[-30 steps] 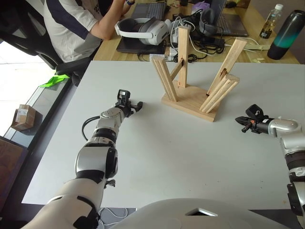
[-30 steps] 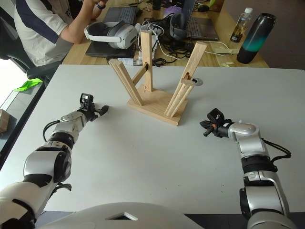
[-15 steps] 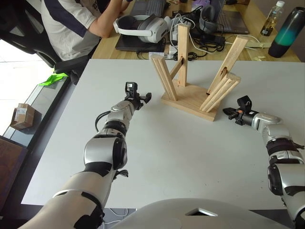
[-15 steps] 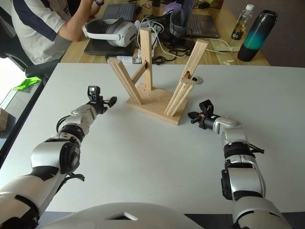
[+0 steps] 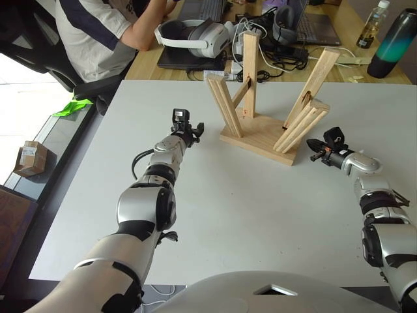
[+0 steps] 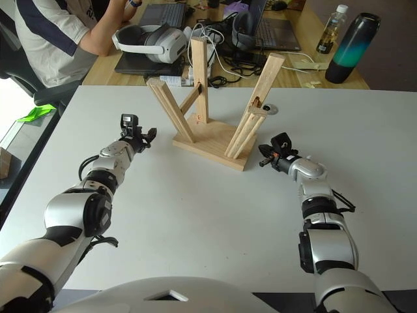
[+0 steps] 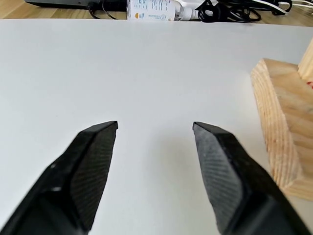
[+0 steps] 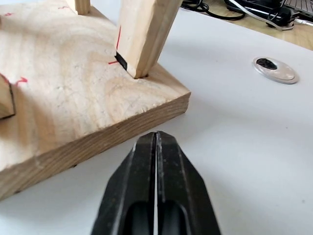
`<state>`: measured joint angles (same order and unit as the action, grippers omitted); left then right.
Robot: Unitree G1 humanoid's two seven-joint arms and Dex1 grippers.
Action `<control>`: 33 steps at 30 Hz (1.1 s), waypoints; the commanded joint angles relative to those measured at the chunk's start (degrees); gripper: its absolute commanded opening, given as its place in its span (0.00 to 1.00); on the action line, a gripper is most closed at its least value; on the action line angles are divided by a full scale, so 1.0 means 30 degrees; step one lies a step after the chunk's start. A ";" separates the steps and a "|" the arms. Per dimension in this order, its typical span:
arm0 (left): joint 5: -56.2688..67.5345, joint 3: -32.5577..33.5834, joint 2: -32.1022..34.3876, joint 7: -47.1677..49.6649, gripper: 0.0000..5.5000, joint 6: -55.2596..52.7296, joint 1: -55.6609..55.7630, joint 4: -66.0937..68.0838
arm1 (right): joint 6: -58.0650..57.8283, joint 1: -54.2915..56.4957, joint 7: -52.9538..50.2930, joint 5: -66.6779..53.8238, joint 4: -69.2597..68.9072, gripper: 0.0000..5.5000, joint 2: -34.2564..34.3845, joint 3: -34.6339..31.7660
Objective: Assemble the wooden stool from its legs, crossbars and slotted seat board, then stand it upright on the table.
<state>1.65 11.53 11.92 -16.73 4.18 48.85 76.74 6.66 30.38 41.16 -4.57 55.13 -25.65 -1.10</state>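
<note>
Both arms are closing on the upturned stool; from the head, left pincer and right pincer are flanking it, likely for flipping. Left wrist: fingers are gaping, released, with the seat board lying just ahead, offside. Right wrist: the pincer is staying clenched, empty, and the board's corner is sitting just beyond its tips.

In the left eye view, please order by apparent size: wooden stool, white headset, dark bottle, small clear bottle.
1. wooden stool
2. white headset and dark bottle, about alike, so unranked
3. small clear bottle
The stool is also nearest the camera.
</note>
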 commanded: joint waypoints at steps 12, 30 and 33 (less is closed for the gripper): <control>0.1066 0.1612 0.0383 -0.1102 0.09 0.0466 0.2463 -0.0142 | 0.1264 0.1802 -0.0509 -0.0987 -0.1126 0.00 0.0303 -0.1714; 0.1440 0.1137 -0.0091 -0.8955 0.01 -0.0463 0.2084 -0.0484 | 0.2368 0.2834 -0.4082 -0.0747 0.0727 0.00 -0.0660 -0.3070; 0.1440 0.0894 -0.0036 -1.0422 0.01 -0.0720 0.1967 -0.0626 | 0.2727 0.2960 -0.4740 -0.0676 0.1374 0.00 -0.0897 -0.3273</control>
<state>6.24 15.08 11.62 -45.62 3.02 55.44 75.47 14.23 38.24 27.97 -7.36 58.11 -27.54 -10.35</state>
